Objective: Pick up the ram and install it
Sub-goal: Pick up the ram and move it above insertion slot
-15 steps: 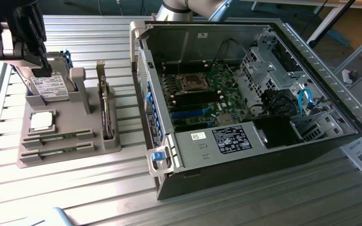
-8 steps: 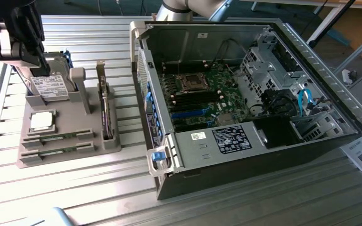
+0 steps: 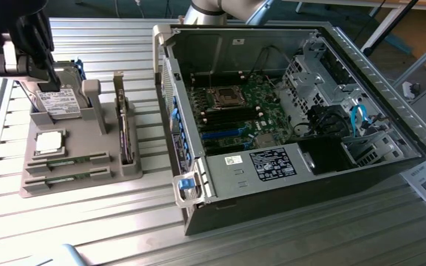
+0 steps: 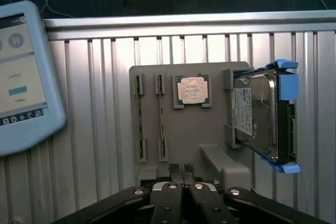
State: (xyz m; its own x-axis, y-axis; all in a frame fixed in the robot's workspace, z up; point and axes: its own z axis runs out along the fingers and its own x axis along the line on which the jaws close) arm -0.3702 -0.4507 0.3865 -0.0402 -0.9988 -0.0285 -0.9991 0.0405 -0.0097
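Note:
Two ram sticks (image 4: 139, 119) (image 4: 161, 121), thin green boards, stand on edge in slots of a grey holder (image 4: 210, 129). In the exterior view they are the two strips (image 3: 66, 163) (image 3: 66, 178) at the holder's near end. My gripper (image 4: 181, 169) hovers above the holder with its dark fingertips pressed together and nothing between them. It hangs high at the exterior view's left (image 3: 46, 82), over the hard drive end, apart from the ram. The open computer case (image 3: 198, 183) lies at the exterior view's right, its motherboard (image 3: 235, 108) exposed.
The holder also carries a square silver processor (image 4: 191, 89) and a hard drive (image 4: 257, 116) in blue rails. A thin board (image 3: 126, 130) stands upright on the holder's side. A light blue tablet (image 4: 23, 77) lies beside it on the ribbed metal table (image 3: 87, 233).

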